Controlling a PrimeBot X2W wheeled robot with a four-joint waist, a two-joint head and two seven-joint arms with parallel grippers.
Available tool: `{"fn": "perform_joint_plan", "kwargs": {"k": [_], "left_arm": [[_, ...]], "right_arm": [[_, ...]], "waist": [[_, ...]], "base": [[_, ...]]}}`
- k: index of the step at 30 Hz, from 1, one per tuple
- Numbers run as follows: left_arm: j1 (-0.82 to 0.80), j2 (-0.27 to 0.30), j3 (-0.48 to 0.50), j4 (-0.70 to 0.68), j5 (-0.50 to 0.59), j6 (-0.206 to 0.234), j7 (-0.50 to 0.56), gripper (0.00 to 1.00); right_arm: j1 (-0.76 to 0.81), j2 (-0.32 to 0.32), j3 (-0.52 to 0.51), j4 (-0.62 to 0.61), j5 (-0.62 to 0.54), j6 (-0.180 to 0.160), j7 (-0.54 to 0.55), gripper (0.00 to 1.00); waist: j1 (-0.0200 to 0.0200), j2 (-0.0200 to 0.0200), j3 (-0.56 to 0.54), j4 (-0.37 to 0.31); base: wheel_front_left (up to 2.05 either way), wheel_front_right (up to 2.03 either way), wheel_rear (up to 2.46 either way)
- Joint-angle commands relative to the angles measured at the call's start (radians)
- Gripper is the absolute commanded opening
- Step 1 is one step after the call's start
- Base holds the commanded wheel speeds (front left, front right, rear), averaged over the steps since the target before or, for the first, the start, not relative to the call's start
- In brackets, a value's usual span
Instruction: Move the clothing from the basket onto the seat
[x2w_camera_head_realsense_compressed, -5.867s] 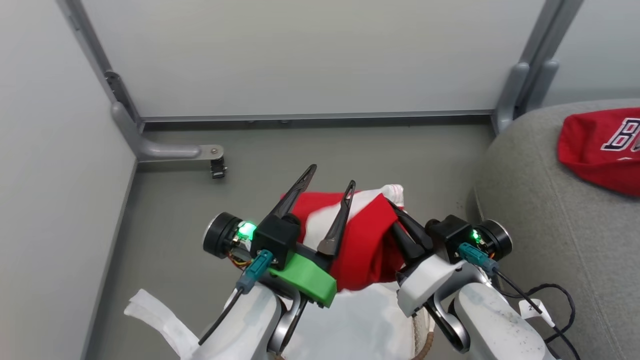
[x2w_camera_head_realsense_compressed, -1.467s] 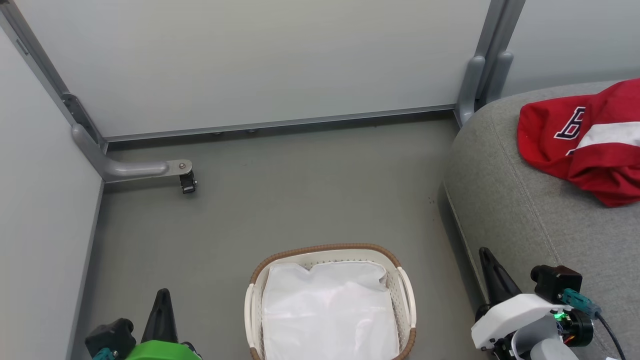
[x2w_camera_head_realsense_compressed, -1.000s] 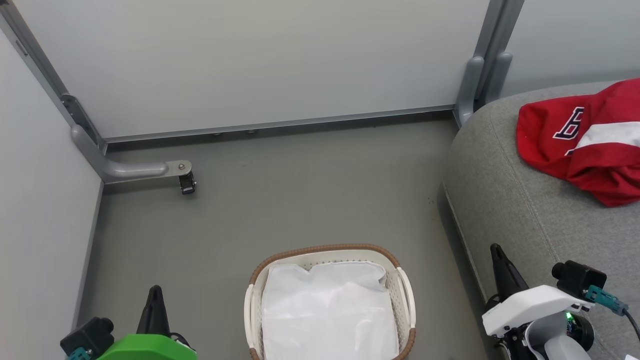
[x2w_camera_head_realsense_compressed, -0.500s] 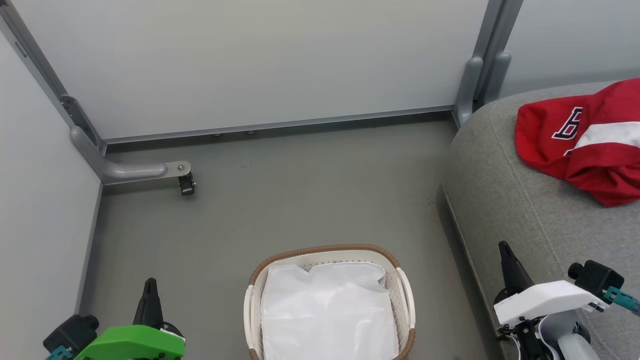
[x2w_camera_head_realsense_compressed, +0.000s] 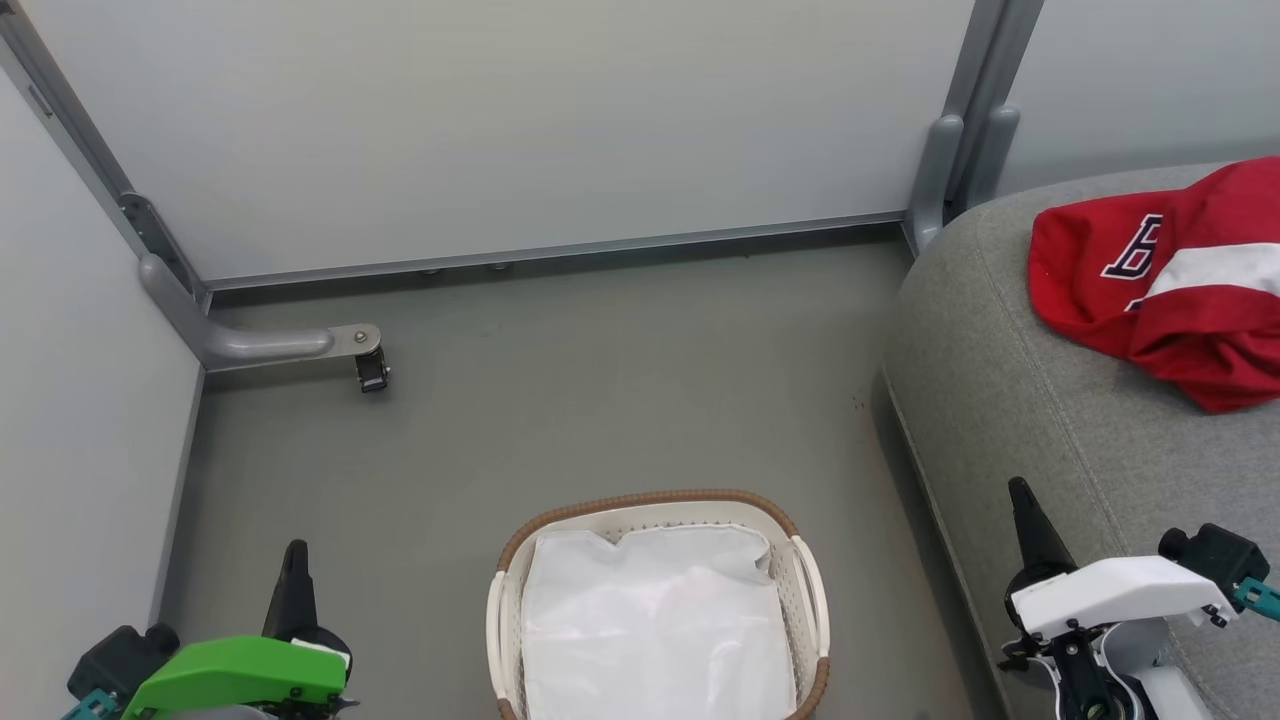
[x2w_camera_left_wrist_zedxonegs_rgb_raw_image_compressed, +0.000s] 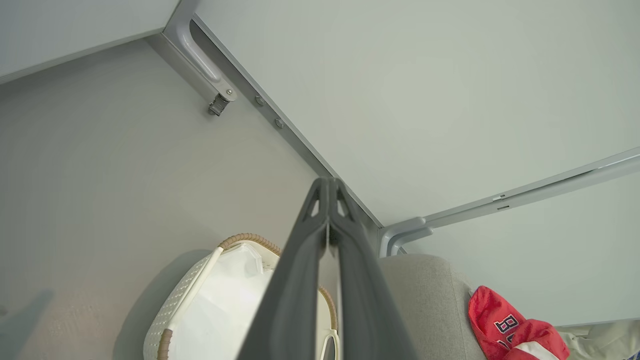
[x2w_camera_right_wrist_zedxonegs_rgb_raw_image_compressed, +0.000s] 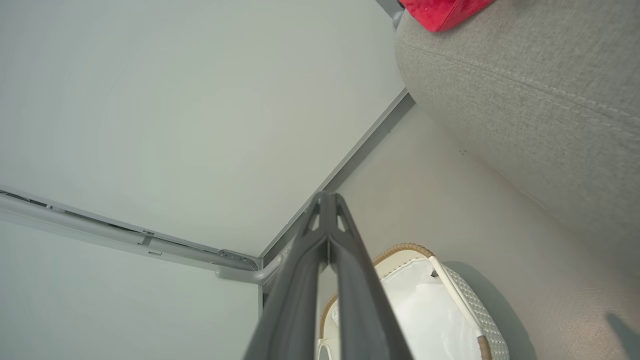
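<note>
The red clothing (x2w_camera_head_realsense_compressed: 1170, 290) with a white stripe and block lettering lies bunched on the grey seat (x2w_camera_head_realsense_compressed: 1040, 400) at the right; it also shows in the left wrist view (x2w_camera_left_wrist_zedxonegs_rgb_raw_image_compressed: 510, 330) and the right wrist view (x2w_camera_right_wrist_zedxonegs_rgb_raw_image_compressed: 442, 11). The white basket (x2w_camera_head_realsense_compressed: 655, 505) with its brown rim stands on the floor at bottom centre, holding just its white liner (x2w_camera_head_realsense_compressed: 655, 620). My left gripper (x2w_camera_head_realsense_compressed: 296, 560) is shut and empty at the lower left, away from the basket. My right gripper (x2w_camera_head_realsense_compressed: 1022, 500) is shut and empty at the lower right, beside the seat's front edge.
Pale wall panels close off the back and left. A grey metal bracket with a small black caster (x2w_camera_head_realsense_compressed: 372, 372) sits on the floor at the left. A grey post (x2w_camera_head_realsense_compressed: 950, 170) stands at the seat's far corner. Grey floor (x2w_camera_head_realsense_compressed: 600, 380) stretches between basket and wall.
Earlier my right gripper held a red garment above the basket; it now lies on the seat with the other. Over the last second both arms drew slightly outward and up in the view.
</note>
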Motion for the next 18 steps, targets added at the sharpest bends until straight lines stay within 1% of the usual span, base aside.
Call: {"fn": "perform_joint_plan", "kwargs": {"k": [1, 18], "left_arm": [[-0.032, 0.006, 0.009, -0.015, -0.035, -0.005, 0.007, 0.0], [-0.048, 0.007, 0.029, -0.032, -0.203, -0.018, 0.054, 0.0]], "right_arm": [[-0.004, -0.004, -0.008, -0.017, 0.032, 0.0, 0.01, 0.0], [-0.001, -0.004, -0.034, -0.036, 0.204, 0.0, 0.057, 0.0]], "waist": [[0.0, 0.0, 0.0, 0.0], [0.0, 0.0, -0.003, -0.003]], "base": [[0.0, 0.0, 0.0], [0.0, 0.0, 0.0]]}}
